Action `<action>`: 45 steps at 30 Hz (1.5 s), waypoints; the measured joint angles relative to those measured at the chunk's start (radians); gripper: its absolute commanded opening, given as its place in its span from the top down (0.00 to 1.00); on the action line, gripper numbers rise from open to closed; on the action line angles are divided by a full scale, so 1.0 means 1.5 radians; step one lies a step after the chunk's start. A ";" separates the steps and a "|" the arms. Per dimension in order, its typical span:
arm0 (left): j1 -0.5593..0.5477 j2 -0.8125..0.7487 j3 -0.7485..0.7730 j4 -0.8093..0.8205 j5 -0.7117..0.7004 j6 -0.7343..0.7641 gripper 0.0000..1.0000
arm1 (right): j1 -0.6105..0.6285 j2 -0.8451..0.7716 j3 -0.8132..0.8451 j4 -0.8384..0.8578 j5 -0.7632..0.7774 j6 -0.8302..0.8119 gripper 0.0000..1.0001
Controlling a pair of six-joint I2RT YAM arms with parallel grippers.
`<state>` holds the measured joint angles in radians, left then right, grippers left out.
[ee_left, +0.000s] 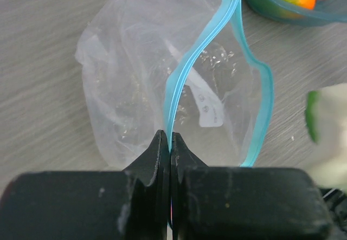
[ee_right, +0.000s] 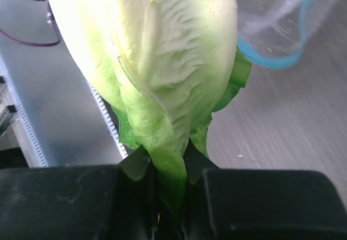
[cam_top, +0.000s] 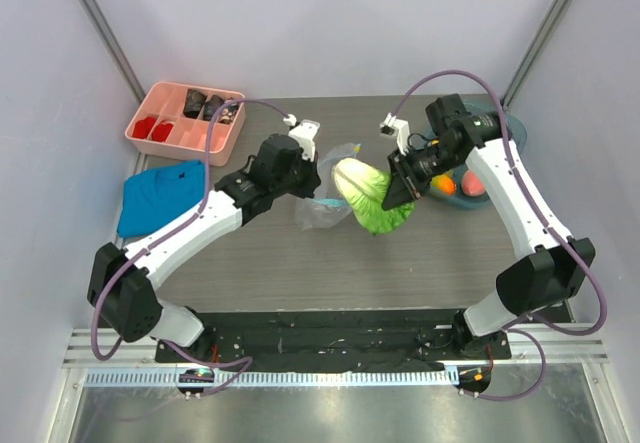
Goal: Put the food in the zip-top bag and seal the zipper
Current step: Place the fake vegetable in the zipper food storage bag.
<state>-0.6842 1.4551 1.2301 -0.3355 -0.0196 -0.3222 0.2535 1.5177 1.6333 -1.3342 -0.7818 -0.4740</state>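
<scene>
Both grippers are loaded: left gripper (ee_left: 169,142) pinches the zipper (ee_left: 187,66), holding the zip-top bag (ee_left: 130,88) mouth open ahead; right gripper (ee_right: 168,161) clamps the cabbage (ee_right: 162,61) beside that mouth. Insertion step; next, steer cabbage inside.

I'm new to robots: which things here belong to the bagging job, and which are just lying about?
Job: cabbage, zip-top bag, zipper.
Lying about: fruits in the teal bowl, blue cloth, pink tray of dark and red pieces.
</scene>
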 measured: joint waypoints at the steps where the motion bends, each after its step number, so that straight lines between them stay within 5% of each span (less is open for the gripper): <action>1: -0.005 -0.006 -0.008 0.011 0.000 0.012 1.00 | 0.010 0.007 -0.001 -0.003 -0.009 0.003 0.99; 13: -0.053 -0.063 -0.061 0.126 -0.023 0.123 1.00 | 0.040 0.058 -0.084 -0.009 -0.038 0.061 0.99; 27: -0.133 -0.114 -0.113 0.172 0.017 0.240 1.00 | -0.022 0.111 -0.020 0.014 -0.091 0.192 0.99; 45: -0.137 -0.158 -0.136 0.127 0.204 0.288 1.00 | 0.077 0.090 -0.014 0.022 0.037 0.056 0.99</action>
<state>-0.8898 1.2179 1.0260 -0.1452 0.2867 0.1093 0.3695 1.6524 1.6119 -1.3018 -0.7261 -0.3897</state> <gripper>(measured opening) 0.023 0.173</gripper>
